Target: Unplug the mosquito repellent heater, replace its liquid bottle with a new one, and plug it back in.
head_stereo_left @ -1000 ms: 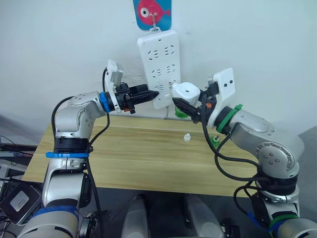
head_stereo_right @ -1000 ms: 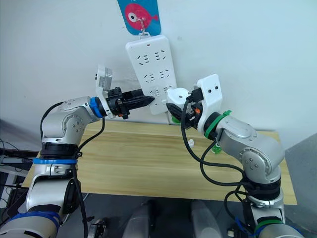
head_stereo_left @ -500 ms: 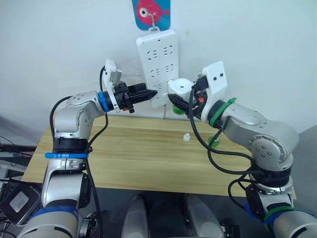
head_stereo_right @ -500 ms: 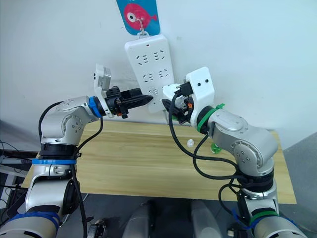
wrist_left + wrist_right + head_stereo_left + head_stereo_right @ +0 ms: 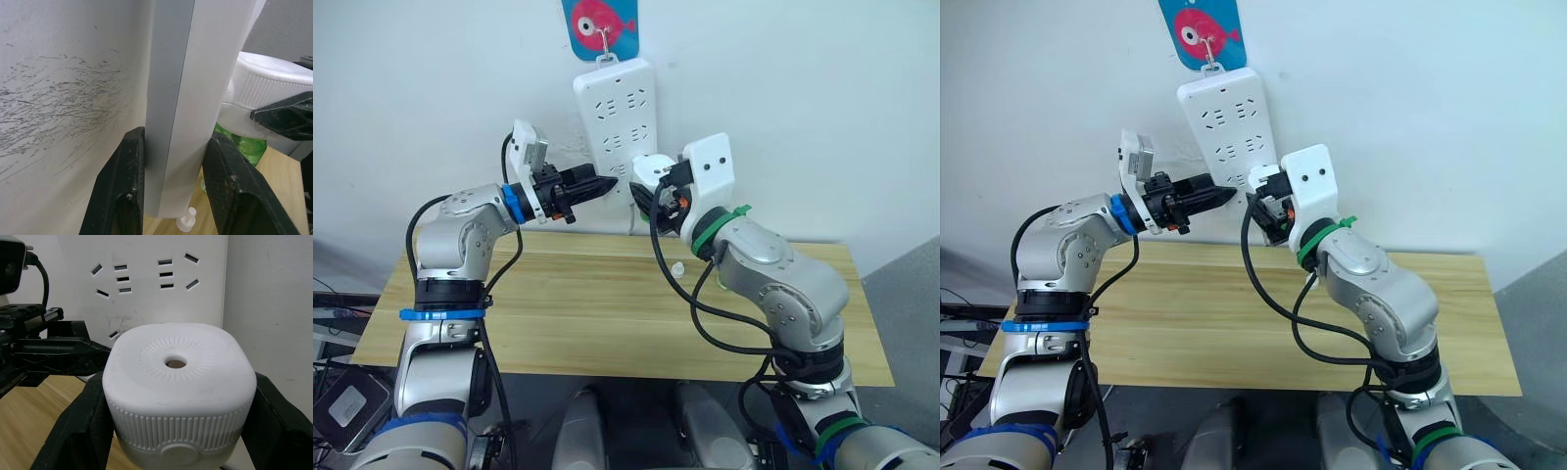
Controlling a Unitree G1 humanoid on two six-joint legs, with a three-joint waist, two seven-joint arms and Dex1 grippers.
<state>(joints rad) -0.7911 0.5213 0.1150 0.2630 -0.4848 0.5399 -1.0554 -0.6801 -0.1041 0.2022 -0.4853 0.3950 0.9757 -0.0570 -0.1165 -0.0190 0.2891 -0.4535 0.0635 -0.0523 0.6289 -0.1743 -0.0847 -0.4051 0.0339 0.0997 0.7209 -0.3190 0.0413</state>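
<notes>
a: first, item one, centre of the frame?

b: mosquito repellent heater, white, rounded, ribbed skirt, small hole in its top face. clamped between the two black fingers of the right gripper, one on each side. it is held up just in front of the lower end of the power strip, above the back edge of the table; whether its plug touches the strip cannot be told.

a: item two?

b: green bottle, translucent, hanging under the heater. its neck is hidden, so cap or wick cannot be told.

a: item three, upper middle?

b: white multi-socket power strip, hung on the wall from a hook below a blue card with a pink fish. slightly tilted.

a: and the left gripper?

b: left of centre, pointing toward the strip. its fingers are closed around the strip's left edge near its lower end, one at the wall side and one at the front, both touching it.

a: anything on the wooden table?

b: a small whitish cap, lying by a second green bottle near the back edge, below the right gripper.
</notes>
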